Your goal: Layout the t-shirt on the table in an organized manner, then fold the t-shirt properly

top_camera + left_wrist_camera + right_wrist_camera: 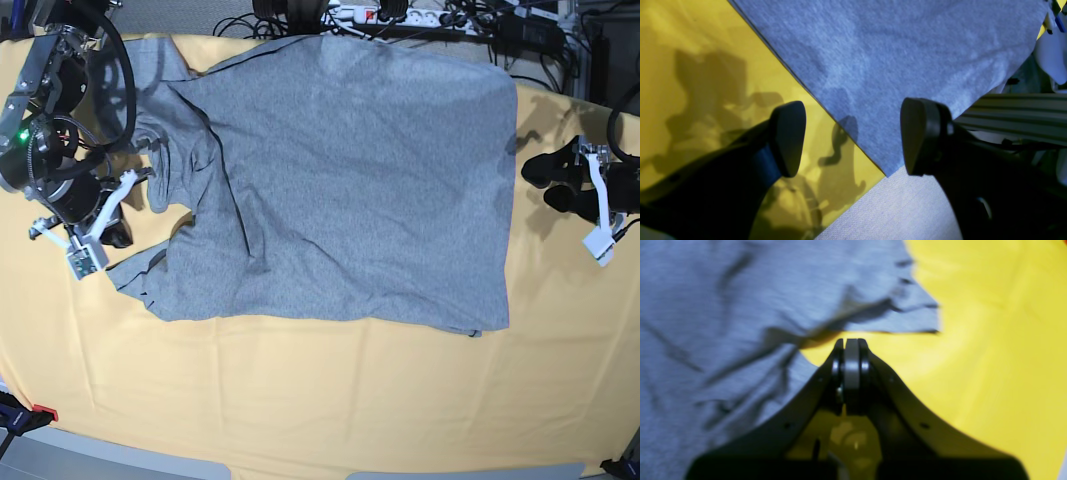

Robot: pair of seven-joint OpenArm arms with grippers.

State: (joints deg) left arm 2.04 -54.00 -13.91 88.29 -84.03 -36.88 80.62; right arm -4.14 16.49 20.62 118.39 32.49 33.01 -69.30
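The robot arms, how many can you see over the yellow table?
2. One arm sits by the t-shirt's sleeve end; the other arm waits past its hem. Both reach over the table.

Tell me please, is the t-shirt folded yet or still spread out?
Spread out, not folded. In the base view the t-shirt lies open across the table, its body in one flat layer, with creases and bunching only at the sleeve end.

The heather-grey t-shirt [350,180] lies spread across the far half of the worktop [300,400], plain side up, no lettering showing. Its straight hem edge lies toward the right of the base view, flat and smooth. The opposite end is rumpled, with dark creases and a sleeve bunched and folded over. The worktop's pale yellow-orange cloth is faintly creased and extends well beyond the shirt.
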